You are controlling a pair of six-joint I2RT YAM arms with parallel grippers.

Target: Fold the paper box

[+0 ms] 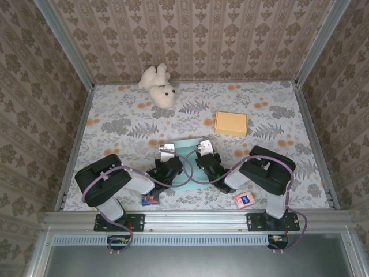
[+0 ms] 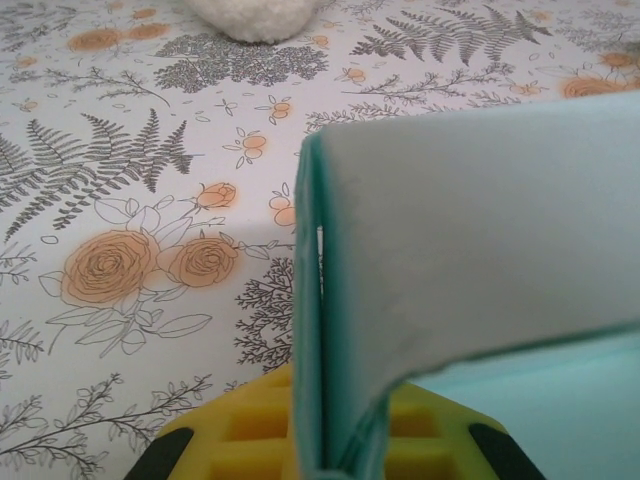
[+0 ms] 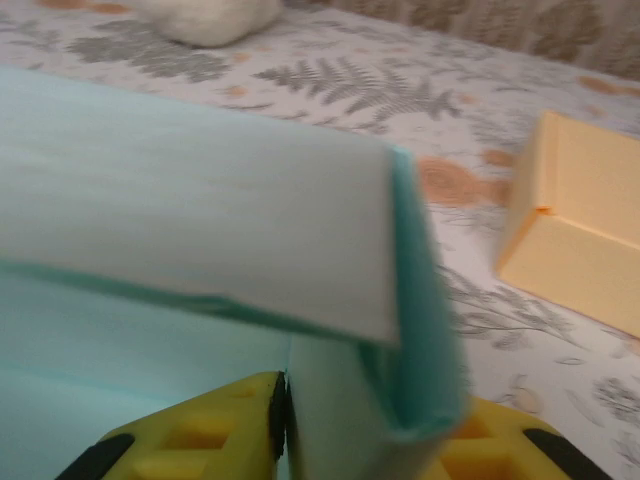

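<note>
The teal paper box (image 1: 185, 143) lies half-formed on the flowered table between my two arms. My left gripper (image 1: 167, 158) is at its left side wall. In the left wrist view that gripper (image 2: 330, 450) is shut on the upright doubled teal wall (image 2: 312, 300), with a yellow finger (image 2: 240, 435) on each side and a pale flap (image 2: 470, 230) bending off to the right. My right gripper (image 1: 206, 156) is at the right wall. In the right wrist view it (image 3: 370, 440) is closing on the folded-over teal wall (image 3: 420, 330), whose pale flap (image 3: 200, 200) reaches left.
An orange-yellow closed box (image 1: 230, 123) (image 3: 580, 230) lies on the table to the back right. A white plush bear (image 1: 158, 85) sits near the back wall. Two small cards (image 1: 150, 199) (image 1: 244, 199) lie by the arm bases. Patterned walls enclose the table.
</note>
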